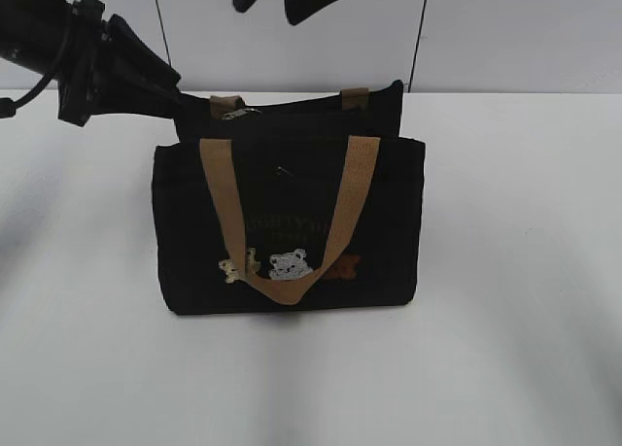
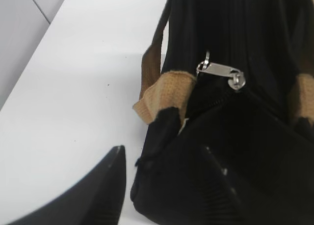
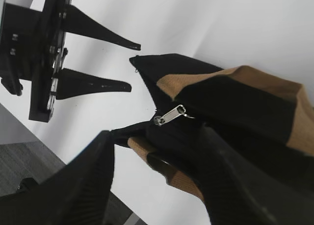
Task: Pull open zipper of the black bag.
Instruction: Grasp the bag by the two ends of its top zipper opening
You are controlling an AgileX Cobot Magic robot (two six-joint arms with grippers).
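The black bag (image 1: 389, 213) stands upright mid-table, its bear figures facing the exterior view and a tan handle (image 1: 222, 198) hanging down its front. The zipper runs along the top with its silvery pull (image 2: 221, 70) lying near the left end, also visible in the right wrist view as the pull (image 3: 169, 114). My left gripper (image 2: 162, 151) is open astride the bag's left top corner, and white table shows between one finger (image 2: 105, 186) and the fabric. My right gripper (image 1: 270, 14) hangs open high above the bag, holding nothing.
The white table (image 1: 525, 300) spreads wide on both sides and in front of the bag. A white panelled wall (image 1: 505, 28) rises behind it. The left arm (image 1: 97, 62) slants in from the upper left.
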